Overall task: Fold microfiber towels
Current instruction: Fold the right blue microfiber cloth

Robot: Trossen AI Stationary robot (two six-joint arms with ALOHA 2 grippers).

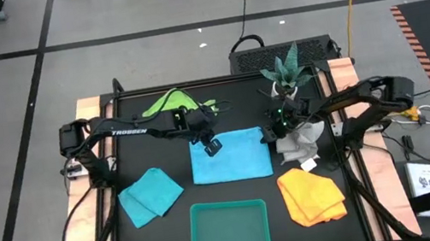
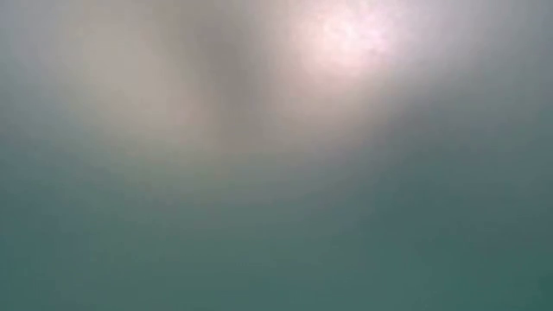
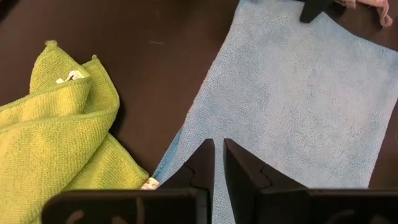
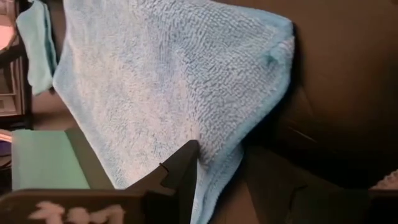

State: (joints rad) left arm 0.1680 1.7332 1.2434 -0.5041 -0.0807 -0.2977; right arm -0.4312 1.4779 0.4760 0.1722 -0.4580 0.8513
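**Operator:** Five towels on the desk (image 1: 118, 166), and I am working the blue one (image 1: 230, 156) spread flat in the middle. The folded turquoise one (image 1: 151, 195) lies off to the left, the green one (image 1: 171, 103) is bunched at the back, the yellow-orange one (image 1: 312, 194) sits front right, and the grey-white one (image 1: 301, 141) is crumpled under my right arm. The teal tray (image 1: 229, 231) waits at the front edge.

**Partner:** What are the tools doing?

**Operator:** My left tool (image 3: 217, 163) is at the blue towel's back left corner, its fingers nearly together with a thin gap; it is still above the cloth and holds nothing. My right tool (image 1: 273, 131) is at the back right corner. Its wrist camera shows that corner (image 4: 277, 46) lifted, with the cloth draped against one finger (image 4: 180, 168), but I have not gripped it yet; the other finger is out of frame.

**Partner:** How do you fold it cleanly?

**Operator:** I would raise both corners evenly, carry them toward the front edge together, and keep the span between the tools taut so the cloth does not sag. If one side leads, the edges will land skewed. The low camera gives me only blur, so I rely on the overhead view.
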